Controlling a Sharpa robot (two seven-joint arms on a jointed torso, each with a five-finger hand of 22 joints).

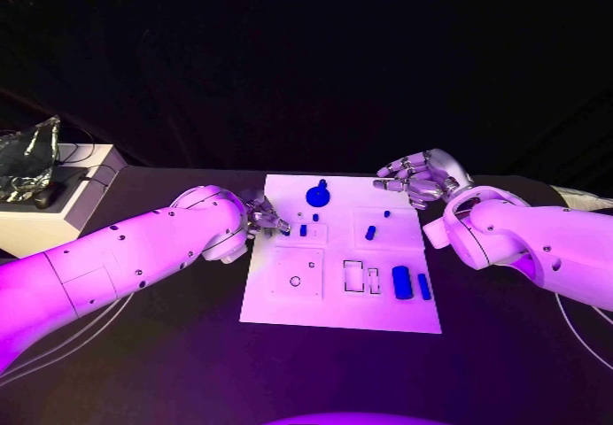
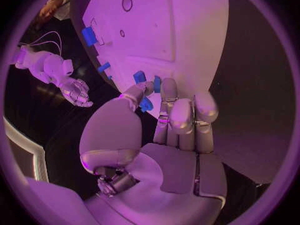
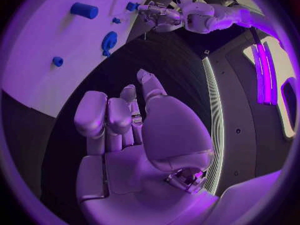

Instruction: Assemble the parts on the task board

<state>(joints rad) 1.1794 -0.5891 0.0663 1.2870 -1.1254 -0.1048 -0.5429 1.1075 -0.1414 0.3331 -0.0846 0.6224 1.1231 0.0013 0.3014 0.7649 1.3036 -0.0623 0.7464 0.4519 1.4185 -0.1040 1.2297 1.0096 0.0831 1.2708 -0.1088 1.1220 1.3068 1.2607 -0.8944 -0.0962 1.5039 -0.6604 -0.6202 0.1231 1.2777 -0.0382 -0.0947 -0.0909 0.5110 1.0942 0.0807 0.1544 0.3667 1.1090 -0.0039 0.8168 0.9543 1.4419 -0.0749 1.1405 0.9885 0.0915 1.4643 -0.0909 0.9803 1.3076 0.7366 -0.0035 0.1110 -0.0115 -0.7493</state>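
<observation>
The left hand (image 1: 265,215) sits at the left edge of the task board (image 1: 288,301), thumb and finger pinching a small blue part (image 2: 145,104). Other blue parts (image 1: 402,282) lie on the board. Beyond its far right corner, the right hand (image 1: 419,177) hovers with fingers loosely apart, holding nothing.

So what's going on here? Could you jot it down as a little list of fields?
Surface: black table
Board: white task board, middle of table
Parts: small blue pieces on the board, including a round one at its far end
Left hand: at the board's left edge, fingers by a blue piece
Right hand: off the board's far right corner, holding nothing
</observation>
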